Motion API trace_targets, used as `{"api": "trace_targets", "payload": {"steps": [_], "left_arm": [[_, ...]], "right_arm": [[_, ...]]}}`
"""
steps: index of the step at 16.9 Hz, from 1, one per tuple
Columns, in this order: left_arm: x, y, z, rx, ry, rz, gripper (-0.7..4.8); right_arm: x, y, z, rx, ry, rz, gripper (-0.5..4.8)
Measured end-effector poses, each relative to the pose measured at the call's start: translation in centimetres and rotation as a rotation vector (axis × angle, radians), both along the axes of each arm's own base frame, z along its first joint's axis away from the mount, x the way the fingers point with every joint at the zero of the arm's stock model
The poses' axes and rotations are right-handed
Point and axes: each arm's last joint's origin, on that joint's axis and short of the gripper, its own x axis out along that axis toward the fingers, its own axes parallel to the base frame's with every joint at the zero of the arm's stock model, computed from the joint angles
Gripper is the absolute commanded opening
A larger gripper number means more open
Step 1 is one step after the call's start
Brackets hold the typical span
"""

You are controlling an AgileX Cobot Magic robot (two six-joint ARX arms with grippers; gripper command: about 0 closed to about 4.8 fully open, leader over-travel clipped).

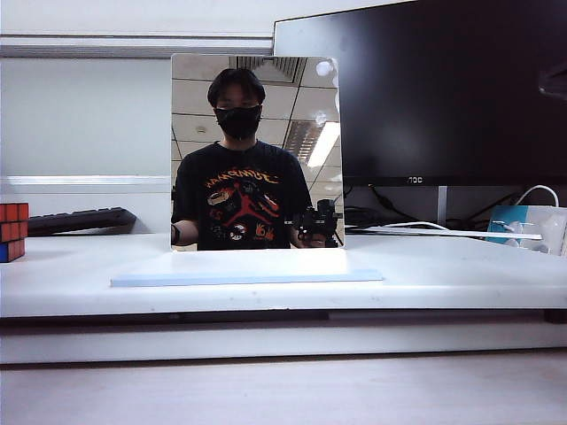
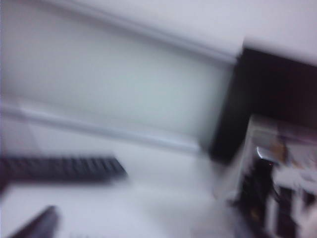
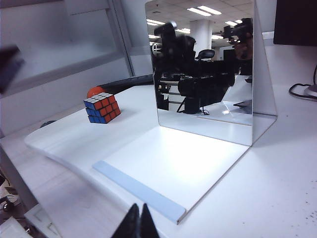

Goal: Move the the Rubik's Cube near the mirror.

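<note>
The Rubik's Cube [image 1: 12,232] sits at the far left edge of the white platform, its red-orange face toward the exterior camera. The right wrist view shows the cube [image 3: 102,107] well apart from the mirror [image 3: 205,74]. That mirror [image 1: 257,150] stands upright mid-platform on a white base with a blue strip [image 1: 246,278]. My right gripper [image 3: 139,213] is shut on nothing, low in front of the base's blue strip [image 3: 138,191]. My left gripper [image 2: 141,229] is blurred, with one dark finger [image 2: 37,225] far to the side. It looks open and empty, with the mirror [image 2: 282,168] off to one side.
A black monitor [image 1: 452,88] stands behind the mirror on the right, with cables and a blue-white box [image 1: 523,226] below it. A black keyboard [image 1: 80,220] lies behind the cube. An orange object [image 3: 93,91] peeks out behind the cube.
</note>
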Motion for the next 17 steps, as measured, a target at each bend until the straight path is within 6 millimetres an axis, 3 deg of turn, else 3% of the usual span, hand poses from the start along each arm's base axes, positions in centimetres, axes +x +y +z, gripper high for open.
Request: {"api": "trace_targets", "payload": {"steps": [2, 5, 8, 9, 11, 13, 17], "left_arm": [[0.6, 0.1, 0.7, 0.004, 0.025, 0.021, 4.79], [3.0, 0.2, -0.2, 0.020, 0.149, 0.035, 4.79], [7.0, 0.5, -0.5, 0.039, 0.252, 0.085, 4.79], [9.8, 0.5, -1.2, 0.033, 0.336, 0.044, 4.79], [12.8, 0.5, -1.5, 0.040, 0.387, -0.003, 4.79], [14.2, 0.6, -2.5, 0.036, 0.452, 0.007, 4.79], [15.0, 0.6, -5.1, 0.031, 0.592, 0.014, 4.79]], "right_arm": [[0.0, 0.0, 0.0, 0.001, 0.000, -0.005, -0.01], [0.0, 0.0, 0.0, 0.001, 0.000, -0.009, -0.01], [0.0, 0.0, 0.0, 0.001, 0.001, -0.011, -0.01], [0.0, 0.0, 0.0, 0.001, 0.001, -0.011, -0.01], [0.0, 0.0, 0.0, 0.002, 0.002, -0.011, -0.01], [0.0, 0.0, 0.0, 0.002, 0.002, -0.011, -0.01], [0.0, 0.0, 0.0, 0.002, 0.002, -0.015, -0.01]]}}
